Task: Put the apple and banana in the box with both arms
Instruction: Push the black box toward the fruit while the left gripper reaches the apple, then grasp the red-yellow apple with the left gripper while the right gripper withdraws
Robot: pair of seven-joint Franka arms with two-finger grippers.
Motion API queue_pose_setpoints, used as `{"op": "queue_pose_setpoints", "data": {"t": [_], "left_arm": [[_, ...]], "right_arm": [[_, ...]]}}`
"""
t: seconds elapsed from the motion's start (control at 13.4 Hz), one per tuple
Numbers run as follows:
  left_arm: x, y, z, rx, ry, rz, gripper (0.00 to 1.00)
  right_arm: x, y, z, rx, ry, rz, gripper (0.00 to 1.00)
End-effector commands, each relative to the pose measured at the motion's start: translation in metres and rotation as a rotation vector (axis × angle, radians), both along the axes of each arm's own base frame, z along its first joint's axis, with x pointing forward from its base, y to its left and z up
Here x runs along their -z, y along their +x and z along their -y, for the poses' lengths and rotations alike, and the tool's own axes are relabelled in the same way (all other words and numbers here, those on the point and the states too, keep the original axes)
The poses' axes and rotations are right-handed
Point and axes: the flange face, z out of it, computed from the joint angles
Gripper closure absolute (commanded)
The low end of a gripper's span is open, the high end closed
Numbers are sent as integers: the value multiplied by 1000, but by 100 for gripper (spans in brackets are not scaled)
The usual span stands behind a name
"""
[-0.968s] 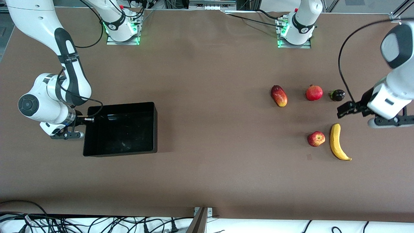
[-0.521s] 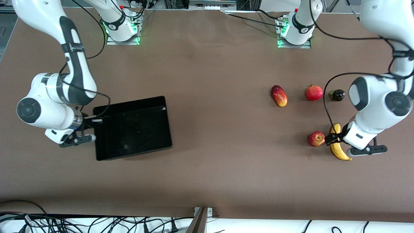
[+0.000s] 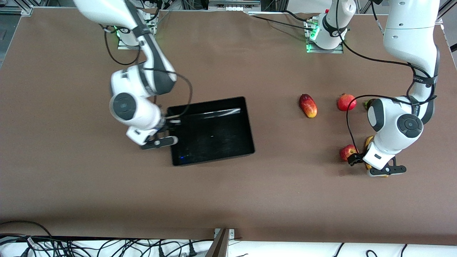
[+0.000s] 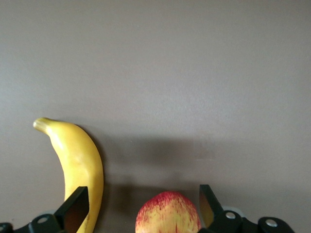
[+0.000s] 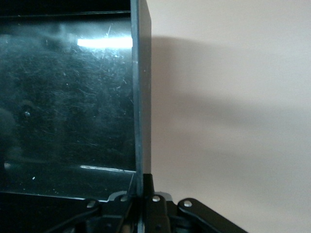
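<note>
The black box (image 3: pixel 214 156) hangs in the air near the table's middle. My right gripper (image 3: pixel 167 124) is shut on its wall at the right arm's end; in the right wrist view the wall (image 5: pixel 141 97) runs straight into the closed gripper (image 5: pixel 145 188). The apple (image 3: pixel 345 151) lies at the left arm's end, beside the banana (image 3: pixel 368 140), which my left arm mostly hides. My left gripper (image 3: pixel 355 157) is low and open. In the left wrist view it (image 4: pixel 142 208) has the apple (image 4: pixel 167 216) between its fingers, apart from both, and one finger stands in front of the banana (image 4: pixel 77 155).
A red-yellow mango (image 3: pixel 308 105) and a red pomegranate (image 3: pixel 346 102) lie farther from the front camera than the apple. A dark fruit (image 3: pixel 366 104) beside the pomegranate is mostly hidden by my left arm. Cables lie along the front edge.
My right arm has lifted the box and carried it toward the table's middle. My left gripper has come down from beside the banana and now has the apple between its fingers.
</note>
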Motion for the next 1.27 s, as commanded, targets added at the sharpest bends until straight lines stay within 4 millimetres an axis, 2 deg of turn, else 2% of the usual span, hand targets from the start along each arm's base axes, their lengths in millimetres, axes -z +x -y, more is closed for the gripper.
{"op": "queue_pose_setpoints", "data": {"t": [0.0, 0.15, 0.3, 0.45, 0.6, 0.67, 0.74, 0.82, 0.89, 1.04, 1.12, 1.19], "left_arm": [[13, -12, 12, 22, -9, 5, 0], [18, -16, 23, 28, -23, 0, 0], [22, -19, 23, 28, -23, 8, 0], [28, -24, 21, 33, -19, 25, 0], [34, -28, 19, 35, -16, 42, 0], [37, -31, 18, 34, -17, 41, 11], [39, -32, 18, 32, -17, 44, 46], [41, -35, 18, 37, -13, 39, 86], [42, -36, 18, 48, -10, 36, 100], [40, -36, 19, 46, -11, 33, 100], [35, -35, 20, 41, -15, 32, 100], [23, -35, 24, 34, -21, 22, 100]], "right_arm": [[3, -10, -63, 71, 36, 33, 100], [18, -33, -120, 134, 72, 47, 100], [32, -51, -161, 203, 90, 85, 100], [49, -67, -184, 228, 89, 98, 100], [60, -72, -189, 230, 84, 98, 100], [62, -73, -190, 230, 80, 95, 100], [63, -73, -190, 230, 79, 94, 84], [62, -72, -188, 231, 80, 95, 56], [61, -71, -187, 219, 80, 100, 1], [43, -61, -178, 223, 87, 111, 0], [25, -49, -164, 238, 87, 119, 0], [-1, -32, -139, 257, 76, 128, 0]]}}
